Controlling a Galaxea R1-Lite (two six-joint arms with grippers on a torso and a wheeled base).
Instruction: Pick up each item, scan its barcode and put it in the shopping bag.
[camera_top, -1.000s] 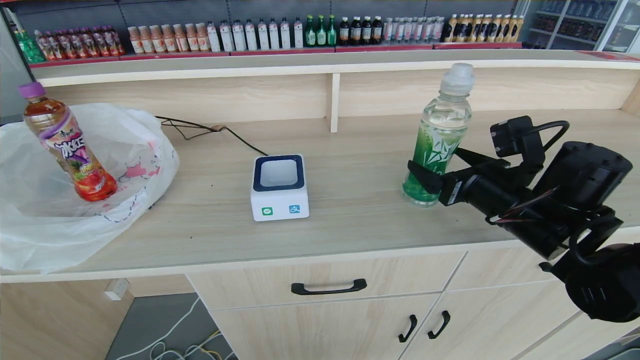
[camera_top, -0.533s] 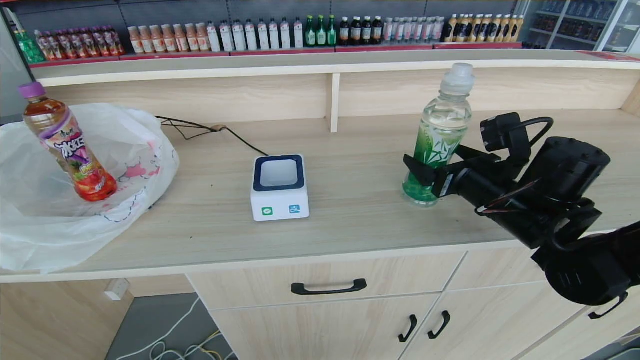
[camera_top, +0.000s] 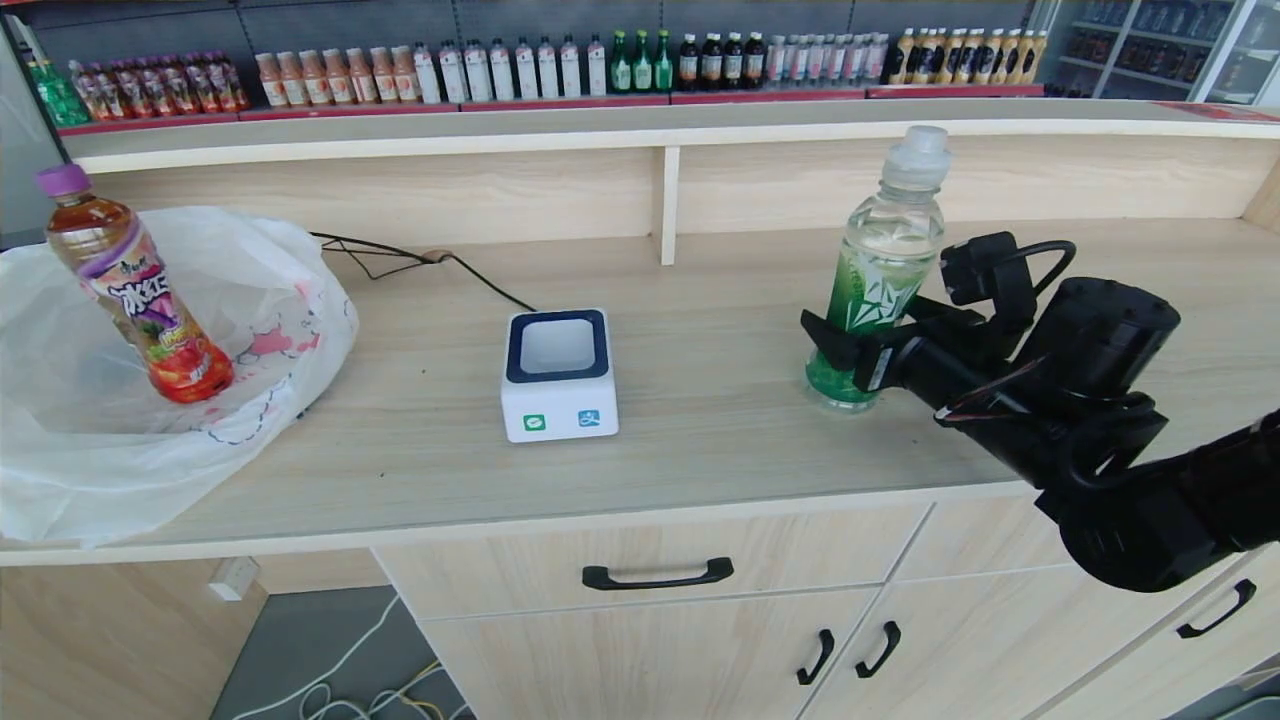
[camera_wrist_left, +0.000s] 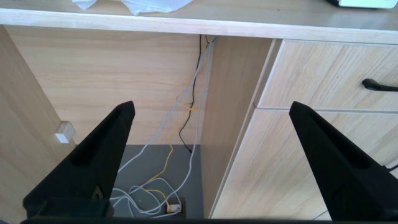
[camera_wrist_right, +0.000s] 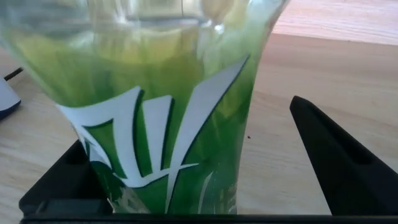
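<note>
A clear bottle with a green label (camera_top: 885, 240) stands upright on the right side of the wooden counter (camera_top: 700, 400). My right gripper (camera_top: 868, 320) is open, its fingers straddling the bottle's lower half. In the right wrist view the green bottle (camera_wrist_right: 161, 93) sits between the fingers (camera_wrist_right: 342, 168), with a gap on one side. A red tea bottle (camera_top: 140, 290) with a purple cap leans inside the white shopping bag (camera_top: 60, 440) at the left. The white barcode scanner (camera_top: 558, 372) sits mid-counter. My left gripper (camera_wrist_left: 205, 162) hangs open and empty in front of the counter edge.
A black cable (camera_top: 420, 262) runs from the scanner to the back left. A raised wooden shelf with a divider (camera_top: 665, 205) closes off the counter's back. Drawers and cabinet doors (camera_top: 655, 575) lie below. Shelves of bottles (camera_top: 600, 65) line the far wall.
My right arm has moved left and forward, bringing its open fingers further around the green bottle. The bottle, bag and scanner have stayed put.
</note>
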